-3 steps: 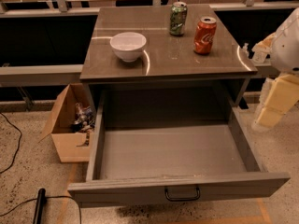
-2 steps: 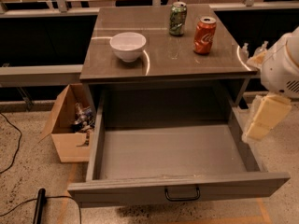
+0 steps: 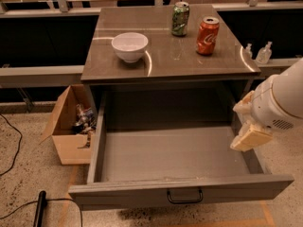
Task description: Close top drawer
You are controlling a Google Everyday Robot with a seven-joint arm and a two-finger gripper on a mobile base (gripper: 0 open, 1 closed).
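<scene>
The top drawer [image 3: 175,157] is pulled far out from under the grey cabinet top [image 3: 168,56]. Its plain grey interior holds nothing. Its front panel faces me at the bottom, with a small dark bail handle [image 3: 184,196] at the centre. My gripper [image 3: 249,137] hangs from the white arm [image 3: 281,103] at the right, just above the drawer's right side wall, near its front half. It touches nothing that I can see.
On the cabinet top stand a white bowl [image 3: 129,46], a green can [image 3: 180,18] and a red can [image 3: 207,29]. An open cardboard box [image 3: 71,126] with clutter sits on the floor to the left. A black cable and plug [image 3: 40,208] lie at the lower left.
The arm and gripper have moved left and down, from beside the cabinet's right edge to over the drawer's right wall. The drawer has not moved.
</scene>
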